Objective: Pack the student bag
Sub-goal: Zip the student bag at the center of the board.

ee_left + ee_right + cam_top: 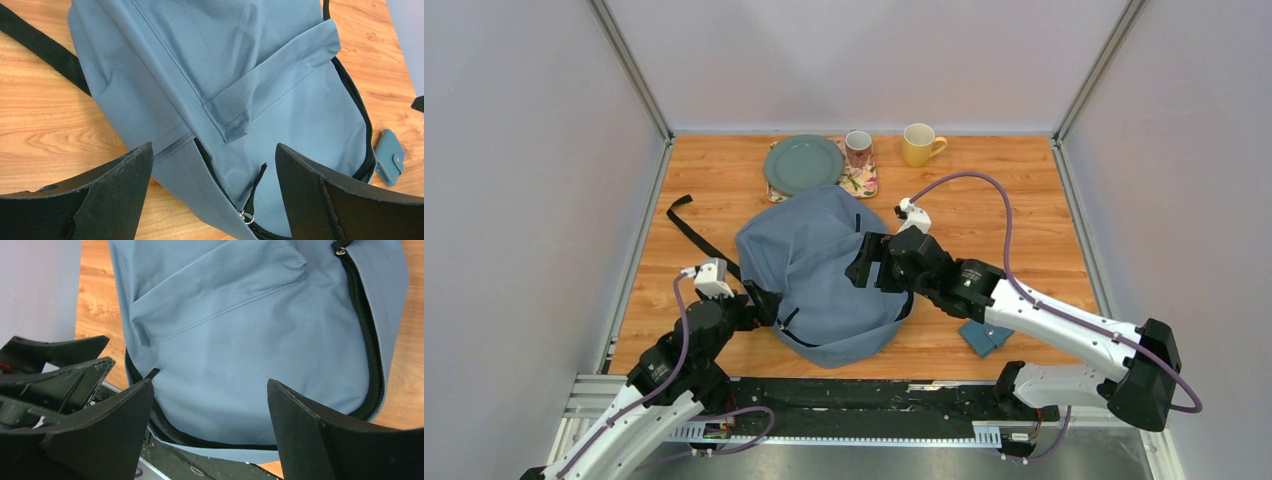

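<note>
Top view. The student bag (824, 275) lies flat mid-table (1024, 200), between the two grippers. Left gripper (762, 303) is at the bag's left edge, jaws spread, nothing held. Right gripper (864, 260) is over the bag's right side, jaws also spread, nothing held. Beyond both grippers, at the far edge: green plate (803, 164), flowered mug (858, 149), yellow mug (919, 144). A black strap (694, 235) trails from the bag, beyond the left gripper. A small blue wallet (984, 335) lies to the right of the right gripper, partly under that arm.

Left wrist view. Both fingers (125, 190) stand wide apart, the bag's fabric directly ahead and between them. A zipper pull (252, 192) sits between the fingers, nearer the right-hand one; contact cannot be judged. The wallet is ahead and far right on bare wood.

Right wrist view. Fingers (310, 430) stand wide, empty, with the bag filling the space ahead. Its black zipper (367, 340) curves ahead of the right-hand finger.
</note>
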